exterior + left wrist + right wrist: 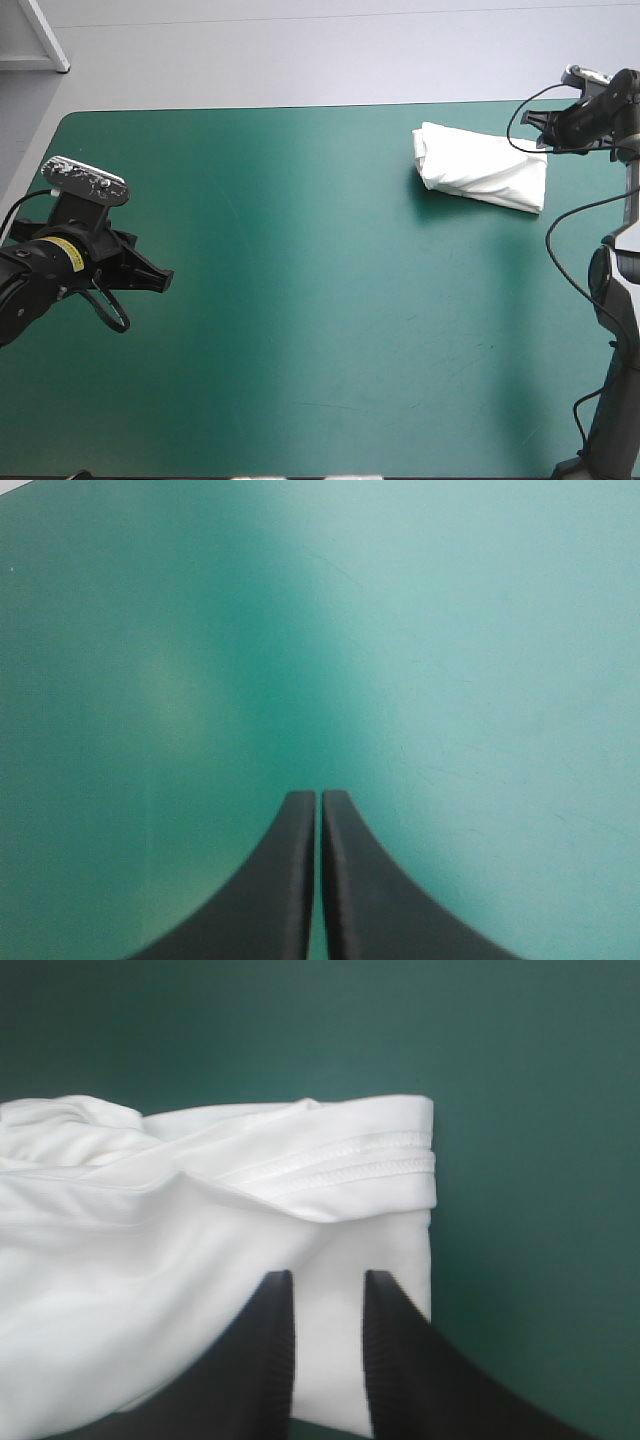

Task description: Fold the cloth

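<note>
The white T-shirt [480, 168] lies as a folded bundle on the teal-green cover near the table's far right corner. My right gripper [543, 135] hovers at the bundle's right end. In the right wrist view its black fingers [275, 1310] stand a little apart over the T-shirt [200, 1220], with a stitched hem just ahead of the right gripper [328, 1278] and white fabric showing in the gap. My left gripper [160, 280] is far off near the table's left edge. In its own view the left gripper [320, 795] is shut, with only bare cover ahead.
The teal-green cover [330, 300] stretches flat between the two arms. A white piece of furniture [40, 40] stands beyond the table's far left corner.
</note>
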Robot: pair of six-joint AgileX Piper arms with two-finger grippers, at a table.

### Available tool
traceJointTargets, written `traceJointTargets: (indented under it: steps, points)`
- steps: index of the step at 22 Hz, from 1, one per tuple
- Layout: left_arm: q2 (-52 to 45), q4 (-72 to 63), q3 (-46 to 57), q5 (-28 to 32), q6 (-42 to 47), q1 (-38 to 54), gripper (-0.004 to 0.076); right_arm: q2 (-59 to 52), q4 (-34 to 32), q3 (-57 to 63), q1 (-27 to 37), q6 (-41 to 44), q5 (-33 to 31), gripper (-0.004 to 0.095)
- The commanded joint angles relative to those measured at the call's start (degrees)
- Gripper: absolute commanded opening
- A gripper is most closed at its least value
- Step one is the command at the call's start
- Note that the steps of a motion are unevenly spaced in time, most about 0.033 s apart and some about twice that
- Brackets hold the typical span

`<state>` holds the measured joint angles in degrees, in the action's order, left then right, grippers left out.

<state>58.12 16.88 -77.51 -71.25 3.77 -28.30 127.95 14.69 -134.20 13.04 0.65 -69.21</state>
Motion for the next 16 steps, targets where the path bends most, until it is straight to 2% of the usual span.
traceJointTargets:
  steps: [1, 4, 5, 6, 10, 16]
  points:
    - [-0.67, 0.97, -1.24, 6.38, 0.54, -0.21, 0.0019, -8.87, 0.47, -1.6, 0.41, -2.69, 1.6, -0.0011]
    - [-0.67, 0.97, -1.24, 12.4, 1.29, -0.21, 0.0019, -13.36, -0.37, -1.6, 0.41, -2.82, 1.6, -0.0017]
    - [-0.67, 0.97, -1.24, 16.04, 1.61, -0.21, 0.0019, -16.85, -0.37, -1.6, 0.41, -2.82, 1.6, -0.0017]
    - [-0.67, 0.97, -1.24, 20.04, 1.61, -0.21, 0.0019, -20.5, 0.0, -1.6, 0.41, -2.82, 1.6, -0.0017]
    - [-0.67, 0.97, -1.24, 27.66, 1.61, -0.21, 0.0019, -31.32, 3.72, 3.7, 0.3, -2.82, 1.6, -0.0017]
    - [-0.56, 0.75, -1.24, 27.05, 1.39, -0.21, 0.0019, -52.54, 5.08, 28.75, -2.53, -6.38, 1.6, -0.0017]
